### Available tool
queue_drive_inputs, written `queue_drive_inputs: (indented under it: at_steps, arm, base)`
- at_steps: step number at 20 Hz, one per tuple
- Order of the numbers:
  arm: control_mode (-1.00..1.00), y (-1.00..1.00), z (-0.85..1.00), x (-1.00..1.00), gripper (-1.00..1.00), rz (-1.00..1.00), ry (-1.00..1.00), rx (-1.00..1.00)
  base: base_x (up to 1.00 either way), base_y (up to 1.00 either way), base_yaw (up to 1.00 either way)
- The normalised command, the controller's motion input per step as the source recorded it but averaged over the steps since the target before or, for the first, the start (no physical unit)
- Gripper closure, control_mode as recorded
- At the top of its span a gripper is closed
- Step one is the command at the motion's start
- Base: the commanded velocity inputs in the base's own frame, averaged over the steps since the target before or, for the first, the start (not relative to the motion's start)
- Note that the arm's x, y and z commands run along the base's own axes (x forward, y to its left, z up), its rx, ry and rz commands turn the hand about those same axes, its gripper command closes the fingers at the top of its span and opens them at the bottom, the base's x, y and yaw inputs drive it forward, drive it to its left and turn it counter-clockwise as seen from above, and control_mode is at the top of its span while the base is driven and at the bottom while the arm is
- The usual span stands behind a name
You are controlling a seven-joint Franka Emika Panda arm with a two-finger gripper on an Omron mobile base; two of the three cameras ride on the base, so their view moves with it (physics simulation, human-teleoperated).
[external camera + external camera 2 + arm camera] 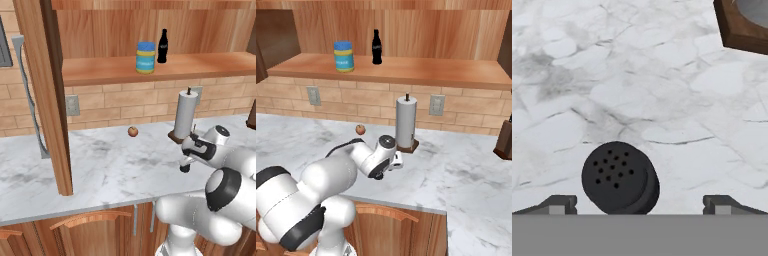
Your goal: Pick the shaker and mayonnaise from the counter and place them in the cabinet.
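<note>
One shaker (pixel 619 183) shows in the hand view, seen from above: a black round top with a cluster of small holes, standing on the white marble bench (pixel 637 90) between the two dark fingertips (pixel 557 204), which stand wide apart with clear marble on either side of it, so the gripper (pixel 639 205) is open and touches nothing. At the top right corner of that view sits the brown wooden base of the towel roll. In the base views the gripper (pixel 186 165) hangs low over the bench (pixel 100 165), just in front of the one white towel roll (pixel 185 115) on its dark stand; the shaker itself is too small or hidden to make out there. One mayo jar (pixel 145 57), blue lid over a pale yellow and blue banded body, stands on the plank shelf of the cabinet (pixel 200 65), and one black cola bottle (pixel 162 46) stands just beside it, a little further back; the bottle carries a small pale label whose writing is too small to read, and no words can be read on the jar either. One small reddish apple (pixel 132 131) lies on the bench near the brick wall, well apart from the gripper. Two grey wall outlets (pixel 313 95) sit in the brick, and one dark knife block (pixel 504 140) stands at the bench's far right
</note>
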Motion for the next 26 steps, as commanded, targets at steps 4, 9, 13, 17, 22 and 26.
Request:
queue_drive_inputs:
  at_steps: [4,9,13,17,22,26]
  arm:
    - [-1.00,-0.08,-0.10,0.17,-1.00,0.01,0.00,0.00]
    - [-1.00,0.00,-0.15,0.15,-1.00,0.03,0.00,0.00]
    - [-1.00,0.00,-0.17,0.03,-1.00,0.05,0.00,0.03]
    - [-1.00,0.00,-0.23,0.00,-1.00,0.05,0.00,0.03]
    - [-1.00,0.01,-0.37,0.00,1.00,0.06,0.00,0.01]
    - [-1.00,0.06,-0.46,0.00,1.00,0.09,0.00,0.00]
  base:
    - [0.00,0.00,0.00]
    - [0.00,0.00,0.00]
    - [0.00,0.00,0.00]
    - [0.00,0.00,0.00]
    - [0.00,0.00,0.00]
    - [0.00,0.00,0.00]
